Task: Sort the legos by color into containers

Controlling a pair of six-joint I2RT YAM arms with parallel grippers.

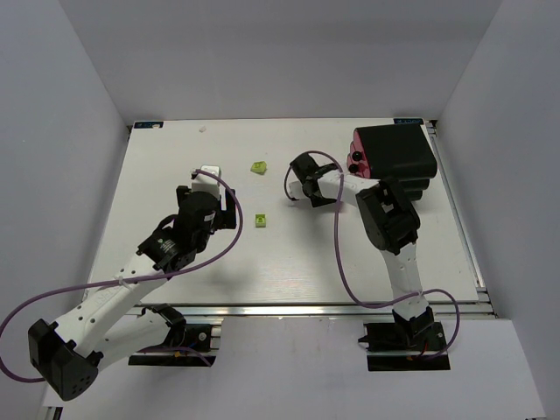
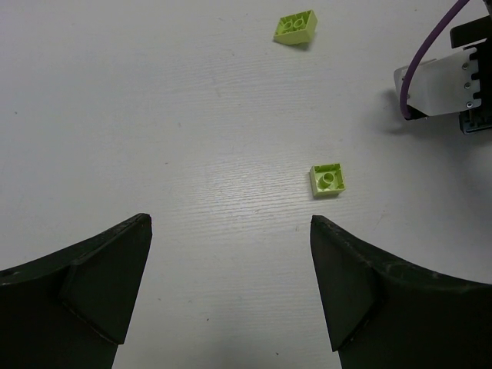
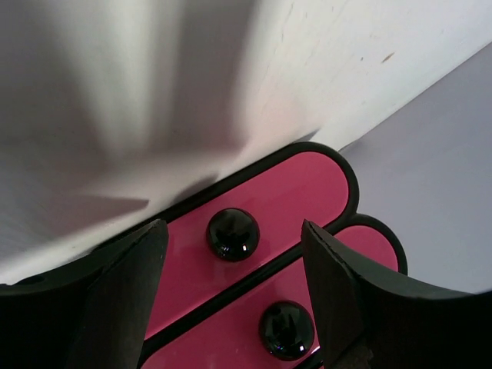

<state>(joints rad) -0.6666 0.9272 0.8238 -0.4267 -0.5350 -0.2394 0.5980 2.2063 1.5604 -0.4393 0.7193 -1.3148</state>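
Two lime yellow-green legos lie on the white table: one (image 1: 261, 221) (image 2: 328, 179) close ahead of my left gripper and to its right, the other (image 1: 257, 166) (image 2: 296, 27) farther off. My left gripper (image 1: 226, 203) (image 2: 229, 231) is open and empty above bare table. The containers (image 1: 394, 153) are a stack of black drawers at the back right, all shut. My right gripper (image 1: 328, 172) (image 3: 234, 224) is open and empty, facing their magenta fronts (image 3: 292, 192). The bottom knob (image 3: 232, 233) shows between its fingers, not touched. Another knob sits above. No dark green or red legos show.
The right arm's white link (image 2: 438, 84) and purple cable (image 1: 337, 245) stand to the right of the two legos. Grey walls enclose the table (image 1: 157, 175) on three sides. A metal rail (image 1: 315, 308) runs along the near edge.
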